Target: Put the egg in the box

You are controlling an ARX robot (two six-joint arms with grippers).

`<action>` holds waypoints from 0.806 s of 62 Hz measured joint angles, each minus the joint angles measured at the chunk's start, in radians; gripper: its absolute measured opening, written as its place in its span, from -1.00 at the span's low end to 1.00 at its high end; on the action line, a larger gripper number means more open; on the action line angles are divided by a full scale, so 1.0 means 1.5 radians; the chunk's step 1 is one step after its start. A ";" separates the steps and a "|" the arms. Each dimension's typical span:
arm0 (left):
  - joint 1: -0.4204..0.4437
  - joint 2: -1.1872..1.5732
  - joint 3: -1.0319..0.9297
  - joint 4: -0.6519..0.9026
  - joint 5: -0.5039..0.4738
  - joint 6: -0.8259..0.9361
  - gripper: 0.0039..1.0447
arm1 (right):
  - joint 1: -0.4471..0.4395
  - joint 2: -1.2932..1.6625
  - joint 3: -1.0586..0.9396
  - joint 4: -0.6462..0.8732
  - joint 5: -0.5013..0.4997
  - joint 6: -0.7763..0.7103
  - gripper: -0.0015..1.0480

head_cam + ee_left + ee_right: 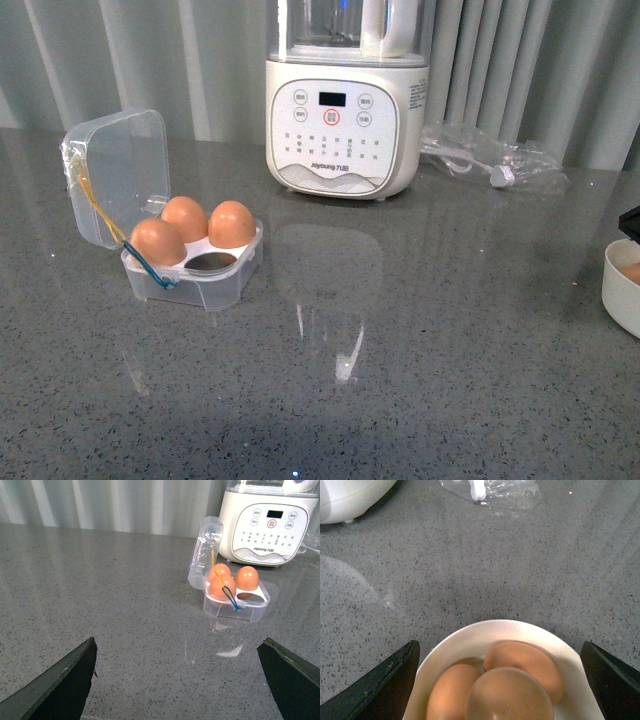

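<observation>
The clear egg box stands open at the left of the grey counter, its lid tilted back. Three orange-brown eggs fill three slots; the near right slot is empty. The box also shows in the left wrist view. A white bowl holds three more eggs; the nearest egg sits on top. In the front view the bowl is at the right edge. My right gripper is open, wide, right above the bowl. My left gripper is open and empty over bare counter, well short of the box.
A large white appliance stands at the back centre. A crumpled clear plastic bag lies to its right. Grey curtains close the back.
</observation>
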State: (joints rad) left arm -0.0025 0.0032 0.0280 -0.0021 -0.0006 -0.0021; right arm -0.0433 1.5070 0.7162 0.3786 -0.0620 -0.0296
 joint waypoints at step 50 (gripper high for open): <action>0.000 0.000 0.000 0.000 0.000 0.000 0.87 | -0.001 -0.022 -0.045 0.036 0.006 -0.024 -0.15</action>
State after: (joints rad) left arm -0.0025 0.0032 0.0280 -0.0021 -0.0006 -0.0021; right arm -0.0452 1.4742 0.6487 0.4324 -0.0536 -0.0658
